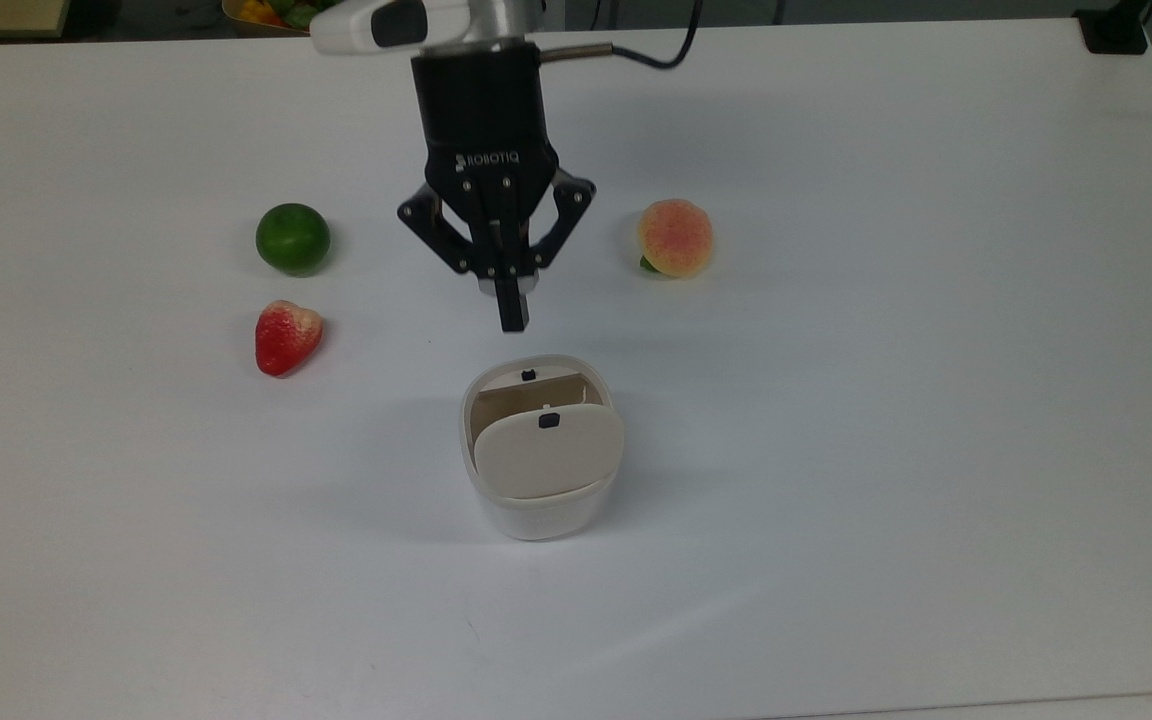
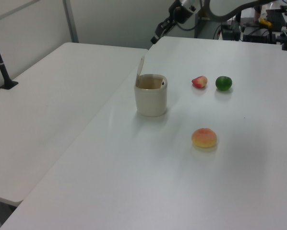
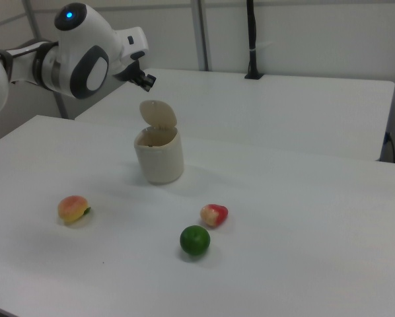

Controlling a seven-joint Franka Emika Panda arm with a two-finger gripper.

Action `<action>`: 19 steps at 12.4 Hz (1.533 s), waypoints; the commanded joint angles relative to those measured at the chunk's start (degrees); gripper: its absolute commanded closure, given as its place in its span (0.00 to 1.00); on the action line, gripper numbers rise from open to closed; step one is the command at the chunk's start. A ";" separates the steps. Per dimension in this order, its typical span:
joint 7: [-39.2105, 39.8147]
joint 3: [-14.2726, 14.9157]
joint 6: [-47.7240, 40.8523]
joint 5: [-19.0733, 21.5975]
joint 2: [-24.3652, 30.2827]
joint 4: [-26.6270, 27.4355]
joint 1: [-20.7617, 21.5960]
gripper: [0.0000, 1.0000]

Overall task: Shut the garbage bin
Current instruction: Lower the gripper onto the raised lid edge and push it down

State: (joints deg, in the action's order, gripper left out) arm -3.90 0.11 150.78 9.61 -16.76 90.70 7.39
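The garbage bin is a small white tub near the table's middle, with its beige lid hinged up and standing open; a black latch sits on the lid. The left view shows the bin with its lid upright, and the right view shows the bin under its raised lid. My gripper hangs above the table just beyond the bin's open rim in the top view, fingers pressed together with nothing held. It appears high over the bin as the gripper and the gripper.
A green lime and a red strawberry lie at the top view's left, a peach at the top view's right. A black post base stands at the far right corner. A second table adjoins.
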 commanded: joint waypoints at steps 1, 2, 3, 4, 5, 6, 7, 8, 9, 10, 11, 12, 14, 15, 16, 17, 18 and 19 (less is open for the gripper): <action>-1.46 0.33 5.65 0.33 -5.90 -5.79 1.49 1.00; -1.38 0.33 6.71 0.32 -6.69 -6.06 1.49 1.00; -1.38 0.33 8.20 0.24 -7.40 -6.15 1.58 1.00; -1.38 0.33 9.96 0.15 -8.01 -6.15 1.66 1.00; -1.38 0.42 12.06 0.15 -9.33 -6.85 2.19 1.00; -1.38 0.42 12.60 0.06 -10.56 -7.90 2.45 1.00; -1.29 0.42 12.61 -0.03 -11.96 -9.30 2.54 1.00; -1.29 0.42 12.61 -0.11 -12.32 -9.57 2.46 1.00; -1.29 0.42 12.61 -0.38 -12.68 -9.58 2.45 1.00; -1.20 0.42 12.70 -0.47 -13.29 -9.49 2.45 1.00; -1.11 0.42 12.70 -0.90 -13.47 -9.23 2.45 1.00; -1.11 0.42 12.70 -1.17 -13.38 -8.79 2.54 1.00; -1.11 0.42 12.61 -1.78 -11.72 -6.08 2.54 1.00; -1.03 0.42 12.44 -1.79 -10.58 -4.41 2.37 1.00; -1.02 0.42 12.26 -1.87 -10.22 -3.61 2.37 1.00; -0.94 0.42 12.08 -1.87 -9.87 -2.64 2.45 1.00; -0.94 0.42 11.82 -1.87 -9.26 -1.50 2.45 1.00; -1.02 0.42 11.73 -1.87 -8.82 0.07 2.45 1.00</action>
State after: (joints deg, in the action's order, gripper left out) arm -4.08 0.08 162.69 8.76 -29.23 84.81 9.33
